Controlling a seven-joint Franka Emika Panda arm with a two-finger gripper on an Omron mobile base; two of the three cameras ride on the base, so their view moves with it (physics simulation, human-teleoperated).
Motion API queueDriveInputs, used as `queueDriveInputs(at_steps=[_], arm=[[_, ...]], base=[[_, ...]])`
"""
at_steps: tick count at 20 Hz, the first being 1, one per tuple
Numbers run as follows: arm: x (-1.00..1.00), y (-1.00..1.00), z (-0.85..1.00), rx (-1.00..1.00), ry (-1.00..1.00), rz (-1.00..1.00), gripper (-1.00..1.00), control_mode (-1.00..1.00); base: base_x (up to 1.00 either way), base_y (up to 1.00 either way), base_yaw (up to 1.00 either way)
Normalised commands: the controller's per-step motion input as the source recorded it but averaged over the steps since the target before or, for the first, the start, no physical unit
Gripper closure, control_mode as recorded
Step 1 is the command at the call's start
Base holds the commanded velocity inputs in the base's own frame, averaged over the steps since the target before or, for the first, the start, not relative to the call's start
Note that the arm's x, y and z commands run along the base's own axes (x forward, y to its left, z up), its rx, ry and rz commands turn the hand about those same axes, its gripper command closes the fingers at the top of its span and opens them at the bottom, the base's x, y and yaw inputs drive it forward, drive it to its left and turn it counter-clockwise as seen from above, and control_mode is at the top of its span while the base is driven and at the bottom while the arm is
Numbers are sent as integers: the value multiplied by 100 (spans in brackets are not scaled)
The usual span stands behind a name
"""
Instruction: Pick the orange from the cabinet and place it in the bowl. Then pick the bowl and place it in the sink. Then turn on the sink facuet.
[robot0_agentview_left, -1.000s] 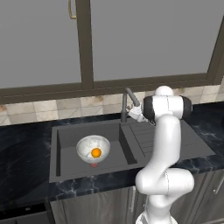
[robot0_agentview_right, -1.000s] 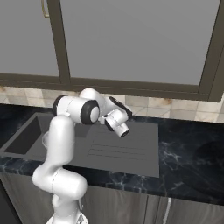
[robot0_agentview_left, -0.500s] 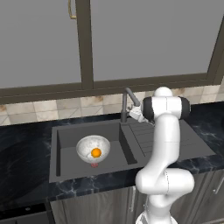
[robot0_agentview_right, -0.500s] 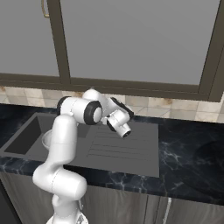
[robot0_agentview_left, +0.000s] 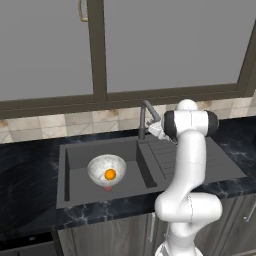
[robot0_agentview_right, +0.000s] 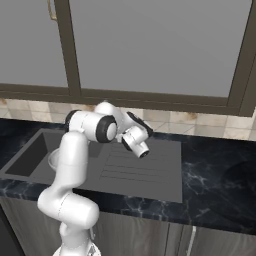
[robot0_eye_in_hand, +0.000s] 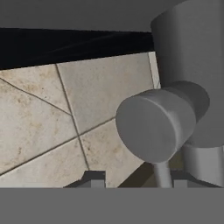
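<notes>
orange: the orange (robot0_agentview_left: 110, 174) sits inside the bowl (robot0_agentview_left: 98, 166), so that step looks done.
bowl: it rests on the floor of the sink (robot0_agentview_left: 75, 156), in the left basin, well apart from the arm.
change: against the earlier frames the bowl and fruit lie just as they did; the hand has crept a little closer to the sink facuet (robot0_agentview_left: 144, 115), and the jaws have been drawing in from wide.
meaning: only the tap step seems left, and the arm appears to be setting up on the lever.
gripper: in the hand view the gripper (robot0_eye_in_hand: 136, 176) shows two dark tips at the bottom, with the thin stalk of the round lever knob (robot0_eye_in_hand: 154, 124) just inside the right tip; part-way closed, but i cannot tell if the pads touch it yet.
edges: the tiled backsplash (robot0_eye_in_hand: 65, 113) stands close behind the knob, the tap's stem just to the right.
open room: the ribbed drainboard (robot0_agentview_right: 140, 165) below the hand is free.
</notes>
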Motion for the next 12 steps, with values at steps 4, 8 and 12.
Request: queueDriveInputs(at_steps=[4, 8, 12], arm=[[0, -49, 12, 14, 15, -5, 100, -100], [0, -76, 5, 19, 18, -7, 100, -100], [3, -91, 0, 17, 18, -8, 100, -100]], base=[[0, 0, 0], [0, 0, 0], [0, 0, 0]])
